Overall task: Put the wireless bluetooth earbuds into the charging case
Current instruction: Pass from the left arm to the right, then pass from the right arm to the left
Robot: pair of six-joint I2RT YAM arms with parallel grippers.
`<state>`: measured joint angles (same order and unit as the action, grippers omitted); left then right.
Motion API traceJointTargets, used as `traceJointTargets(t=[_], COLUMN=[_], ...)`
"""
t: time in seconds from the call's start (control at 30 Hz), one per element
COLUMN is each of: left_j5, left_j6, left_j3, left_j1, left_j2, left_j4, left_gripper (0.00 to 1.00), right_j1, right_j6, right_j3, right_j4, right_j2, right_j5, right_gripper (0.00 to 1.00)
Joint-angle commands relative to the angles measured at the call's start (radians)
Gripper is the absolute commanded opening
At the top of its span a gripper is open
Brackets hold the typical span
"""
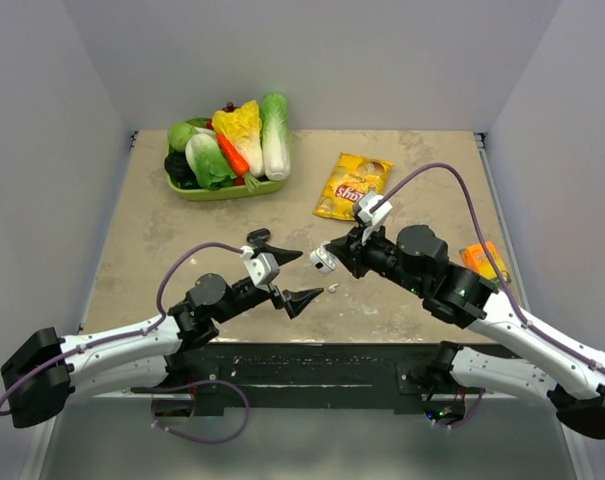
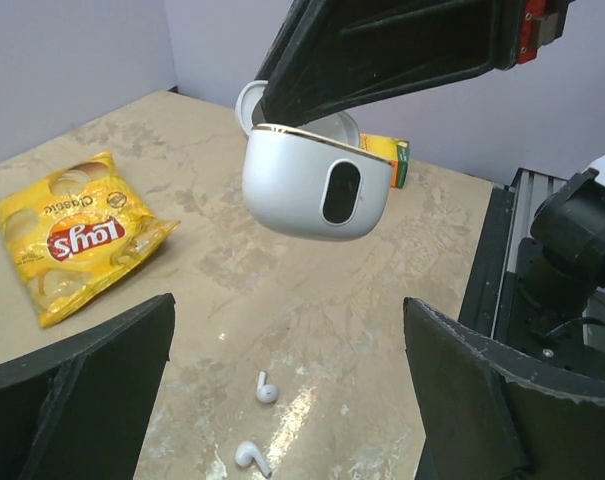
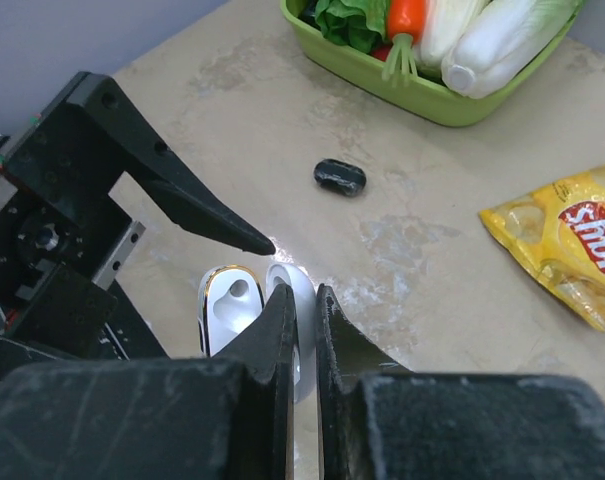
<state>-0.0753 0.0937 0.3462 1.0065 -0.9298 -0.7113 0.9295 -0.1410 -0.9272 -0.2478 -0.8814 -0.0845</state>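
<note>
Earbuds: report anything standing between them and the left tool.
Nothing visible does. Both earbuds lie on bare table right ahead of the open left tool. The case, held by the right tool, hangs above the table nearer the left tool, clear of that path.

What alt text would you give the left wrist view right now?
A white charging case, lid open, hangs above the table, pinched by the right claw. Below it, two white earbuds lie loose on the table between the wide-open fingers of the left claw. A yellow Lay's chip bag lies at left.
</note>
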Motion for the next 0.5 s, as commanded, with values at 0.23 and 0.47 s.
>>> traceJointTargets(t=[0.23,0.47], left_j5=[-0.329,-0.538], left_j6=[0.121,0.159], left_j3=[0.099,0.113], left_j1=[-0.121,-0.157], left_j2=[0.046,-0.044], left_j4=[0.018,-0.062], left_gripper=[0.98,0.81], right_j1=[0.121,0.131], right_j6=[0.224,0.216], right_j3=[-0.079,-0.081], right_j4=[-0.059,-0.088], right_j2=[0.024,0.055], right_j5=[0.025,0.054], right_gripper=[0.00,0.00])
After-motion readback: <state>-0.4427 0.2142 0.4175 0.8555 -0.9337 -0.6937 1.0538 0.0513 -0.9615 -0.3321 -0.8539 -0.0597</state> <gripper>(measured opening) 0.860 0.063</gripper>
